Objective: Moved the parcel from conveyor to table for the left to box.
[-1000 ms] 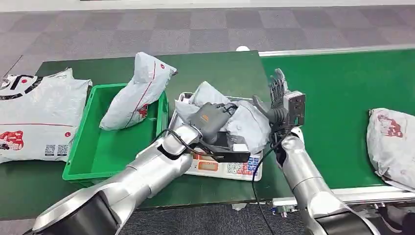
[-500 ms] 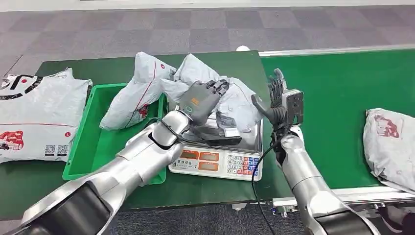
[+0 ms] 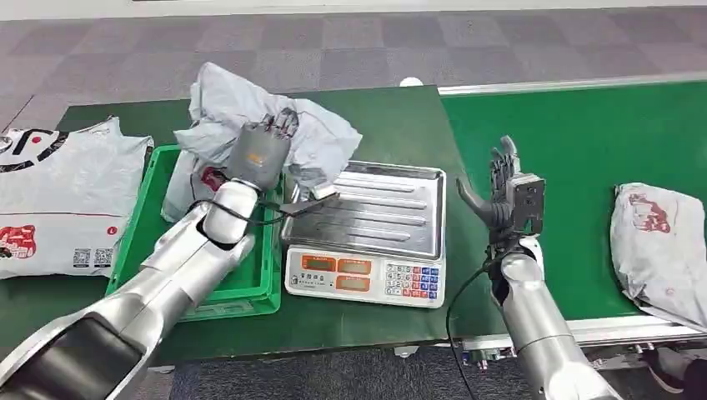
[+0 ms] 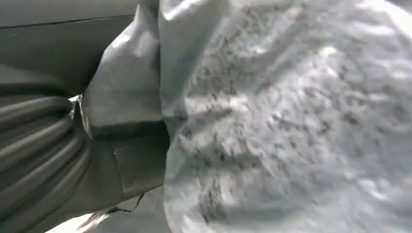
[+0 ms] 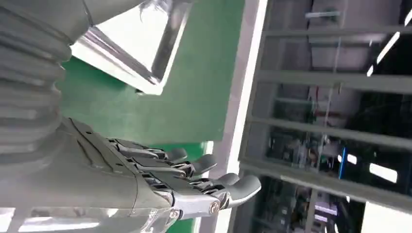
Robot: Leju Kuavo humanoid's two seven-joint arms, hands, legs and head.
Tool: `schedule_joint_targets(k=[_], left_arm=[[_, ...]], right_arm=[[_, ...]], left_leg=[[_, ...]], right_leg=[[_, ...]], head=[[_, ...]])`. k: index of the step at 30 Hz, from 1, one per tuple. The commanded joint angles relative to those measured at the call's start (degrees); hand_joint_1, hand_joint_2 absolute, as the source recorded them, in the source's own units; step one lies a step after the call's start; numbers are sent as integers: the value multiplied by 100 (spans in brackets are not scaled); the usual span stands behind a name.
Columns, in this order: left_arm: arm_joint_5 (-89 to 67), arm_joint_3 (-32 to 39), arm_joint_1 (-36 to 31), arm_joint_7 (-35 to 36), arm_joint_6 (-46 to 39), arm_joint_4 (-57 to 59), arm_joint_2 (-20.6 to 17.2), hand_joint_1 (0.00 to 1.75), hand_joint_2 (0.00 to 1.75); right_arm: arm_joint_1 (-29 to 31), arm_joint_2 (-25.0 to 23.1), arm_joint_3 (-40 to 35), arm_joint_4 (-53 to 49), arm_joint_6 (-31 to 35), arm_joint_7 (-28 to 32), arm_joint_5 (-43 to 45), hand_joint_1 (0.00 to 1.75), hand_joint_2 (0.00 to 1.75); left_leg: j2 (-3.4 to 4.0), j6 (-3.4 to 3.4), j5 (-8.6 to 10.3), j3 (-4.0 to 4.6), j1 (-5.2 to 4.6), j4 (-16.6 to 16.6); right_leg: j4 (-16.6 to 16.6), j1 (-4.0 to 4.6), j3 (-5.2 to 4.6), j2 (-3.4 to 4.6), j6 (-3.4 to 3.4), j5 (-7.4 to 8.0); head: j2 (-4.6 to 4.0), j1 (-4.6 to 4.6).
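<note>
- The left robot hand (image 3: 260,150) was clamped on a crumpled grey parcel (image 3: 321,146), which it held in the air above the far right corner of the green box (image 3: 158,242) and just beside the weighing scale (image 3: 367,229).
- Seen from the left wrist, the parcel's wrinkled grey wrapping (image 4: 291,121) pressed close against that robot hand (image 4: 43,145).
- The right robot hand (image 3: 500,187) stood upright over the edge of the green conveyor (image 3: 584,150), its fingers apart and holding nothing; the right wrist view showed the same spread fingers (image 5: 214,187).
- The scale's steel pan lay bare, so the parcel was already off the conveyor and off the scale, judging by how things lay.
- Another grey parcel with red print (image 3: 188,179) appeared to rest inside the box beneath the held one, though the held one hid most of it.
- What seemed left: carrying the held parcel fully over the box, lowering it in and letting go.
- A further parcel (image 3: 659,246) waited on the conveyor at the right, well apart from the right robot hand, and looked likely to be the next one to bring across.
- Flat printed mail bags (image 3: 58,200) lay on the tabletop (image 3: 400,117) to the left of the box.
</note>
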State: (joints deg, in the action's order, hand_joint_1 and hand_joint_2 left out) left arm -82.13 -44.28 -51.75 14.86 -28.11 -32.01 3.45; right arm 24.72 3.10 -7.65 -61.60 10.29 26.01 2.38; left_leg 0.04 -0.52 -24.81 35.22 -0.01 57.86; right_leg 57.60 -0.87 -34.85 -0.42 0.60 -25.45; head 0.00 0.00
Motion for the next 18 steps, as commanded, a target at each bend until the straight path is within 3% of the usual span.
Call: schedule_joint_targets(k=[1, 6, 7, 11, 13, 18], left_arm=[[-558, 2456, 3080, -279, 250, -3451, -1357, 175, 175], [-700, 2660, 3352, -297, 327, -3726, -1381, 175, 175], [-630, 2798, 3603, -273, 331, -3944, -1446, 175, 175], [-787, 3152, 4580, 1, 47, -4848, -1835, 175, 175], [-787, 3114, 4705, 207, 76, -5030, -2067, 175, 175], [-787, 3045, 4653, 355, 171, -5022, -2159, 175, 175]], right_arm=[[-873, 324, 769, -998, -54, -94, -112, 0, 175], [-810, 366, 772, -901, -112, -83, -107, 0, 175], [-797, 422, 742, -867, -145, -69, -93, 0, 175], [-593, 482, 662, -561, -223, 9, -25, 0, 175], [-443, 483, 574, -397, -234, 45, 5, 0, 175], [-402, 469, 531, -361, -230, 49, 12, 0, 175]], left_leg=[[29, -3, -10, -56, -4, -40], [50, -4, -38, -34, 6, -10], [40, -6, -29, -10, 2, -6], [66, -5, -45, -43, 6, -17], [67, -7, -44, -20, 4, -9], [52, -9, -39, -12, 10, -4]], right_leg=[[-34, -4, 44, 30, -6, -4], [-11, 6, 20, 47, -14, -24], [-5, 3, -5, 38, -10, -22], [-19, 6, 25, 66, -12, -24], [-9, 4, 0, 68, -12, -23], [-5, 14, -3, 50, -15, -26]], head=[[0, 0], [0, 0], [0, 0], [0, 0], [0, 0], [-2, 0]])
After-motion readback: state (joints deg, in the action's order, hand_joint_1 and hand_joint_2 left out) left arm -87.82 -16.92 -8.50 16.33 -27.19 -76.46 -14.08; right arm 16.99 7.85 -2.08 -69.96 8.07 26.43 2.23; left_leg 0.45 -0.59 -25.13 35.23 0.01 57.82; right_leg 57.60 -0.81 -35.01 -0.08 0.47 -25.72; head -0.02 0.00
